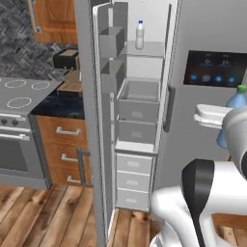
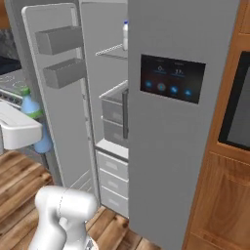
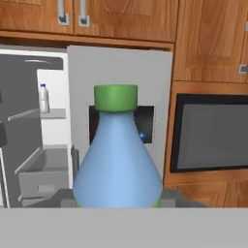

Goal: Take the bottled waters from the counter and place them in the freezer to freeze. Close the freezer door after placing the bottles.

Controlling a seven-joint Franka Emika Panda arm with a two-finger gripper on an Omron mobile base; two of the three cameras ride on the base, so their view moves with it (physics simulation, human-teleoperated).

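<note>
Green-capped bluish bottle [image 3: 117,160] is pinched in the gripper [image 3: 117,206]; at its 9 o'clock, the white blue-capped bottle [image 3: 44,98] stands upright on a freezer [image 1: 140,62] shelf

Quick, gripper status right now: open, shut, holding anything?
Gripper: shut on the green-capped bottle, held upright in front of the open freezer.
</note>
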